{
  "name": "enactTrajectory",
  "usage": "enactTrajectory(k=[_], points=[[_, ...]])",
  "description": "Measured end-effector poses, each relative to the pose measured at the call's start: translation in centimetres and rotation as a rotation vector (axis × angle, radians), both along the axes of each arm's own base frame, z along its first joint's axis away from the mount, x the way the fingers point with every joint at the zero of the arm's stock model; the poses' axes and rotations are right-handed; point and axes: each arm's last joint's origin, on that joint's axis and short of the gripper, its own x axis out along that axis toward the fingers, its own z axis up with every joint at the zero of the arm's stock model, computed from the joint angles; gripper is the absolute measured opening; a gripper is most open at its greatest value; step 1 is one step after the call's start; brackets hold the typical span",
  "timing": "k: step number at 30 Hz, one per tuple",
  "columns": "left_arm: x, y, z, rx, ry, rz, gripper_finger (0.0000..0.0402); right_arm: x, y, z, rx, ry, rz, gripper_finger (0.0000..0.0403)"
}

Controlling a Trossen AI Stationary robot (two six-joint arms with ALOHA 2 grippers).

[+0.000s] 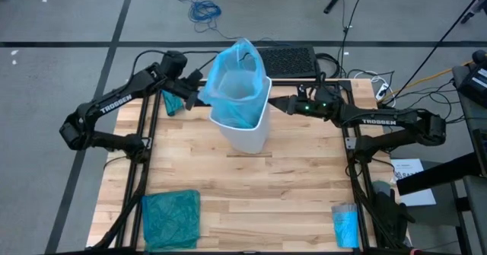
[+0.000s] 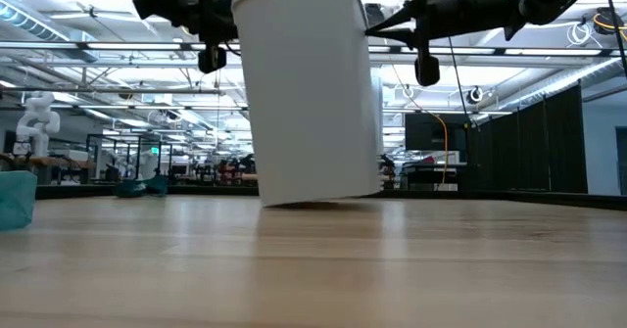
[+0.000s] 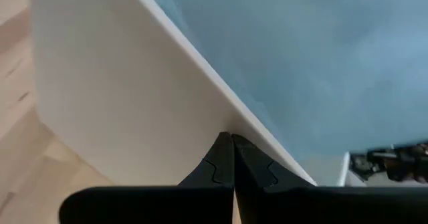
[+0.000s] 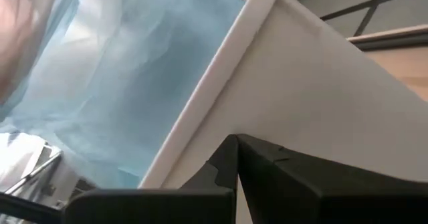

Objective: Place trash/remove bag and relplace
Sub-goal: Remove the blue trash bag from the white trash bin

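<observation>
A: Overhead, what's on the wooden tabletop (image 1: 228, 202)?
B: A white bin (image 1: 247, 129) holding the pale-blue bag (image 1: 237, 84); teal bag (image 1: 171, 218) near the front.
A: Low down?
B: A workshop behind.
A: Wrists?
B: Left gripper (image 3: 232, 144) and right gripper (image 4: 237, 144) are clenched on the bin's rim.

We read the white word "TROSSEN" on the left arm (image 1: 114, 105) in the high view, running along its dark link. The same word "TROSSEN" stands in white on the right arm (image 1: 378, 122). A white sheet (image 1: 412, 180) lying beside the surface carries print, but it is too small for us to read.
</observation>
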Motion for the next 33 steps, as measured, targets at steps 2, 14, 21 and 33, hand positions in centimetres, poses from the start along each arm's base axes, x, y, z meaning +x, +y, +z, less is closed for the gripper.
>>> enactTrajectory(k=[2,14,21,33], points=[[0.3,-0.4,0.0,0.001,-0.003,-0.023,0.0000,-0.1,-0.2,-0.1,0.000,0.008,-0.010,0.0000],[1.9,-1.8,0.3,0.102,0.009,0.007,0.0000,-1.3,-2.9,-0.2,-0.001,0.020,-0.040,0.0000],[1.8,-1.8,0.1,0.093,0.037,0.019,0.0000,-1.3,-2.9,-0.2,0.001,0.023,-0.029,0.0000],[-0.7,-1.0,-0.6,0.059,0.193,0.136,0.0000,-1.3,-2.8,-0.2,0.004,0.026,-0.004,0.0000]])
